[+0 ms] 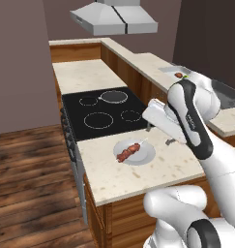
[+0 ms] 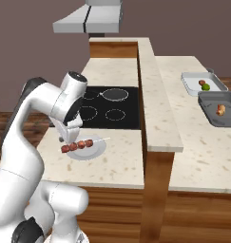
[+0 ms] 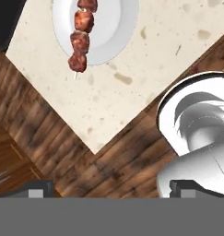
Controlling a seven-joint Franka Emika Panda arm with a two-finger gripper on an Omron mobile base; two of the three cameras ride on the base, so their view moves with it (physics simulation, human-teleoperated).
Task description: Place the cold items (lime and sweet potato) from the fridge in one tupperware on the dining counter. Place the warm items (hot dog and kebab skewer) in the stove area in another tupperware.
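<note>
The kebab skewer (image 1: 129,151) (image 2: 78,145) (image 3: 80,36) lies on a white plate (image 1: 144,155) (image 2: 97,149) (image 3: 114,25) on the counter beside the stove. My gripper (image 2: 64,138) (image 3: 111,189) hovers above the counter edge just short of the plate, open and empty. On the dining counter a light tupperware (image 2: 189,80) (image 1: 168,70) holds the green lime (image 2: 206,87) and the reddish sweet potato (image 2: 201,82). Beside it a dark tupperware (image 2: 209,111) (image 1: 227,97) holds the hot dog (image 2: 221,110).
A black cooktop (image 1: 104,114) (image 2: 112,107) with a round pan (image 1: 113,97) sits behind the plate, under a range hood (image 1: 114,19). A raised ledge (image 2: 152,95) separates the stove counter from the dining counter. Wooden floor (image 1: 27,169) lies beyond the counter's left edge.
</note>
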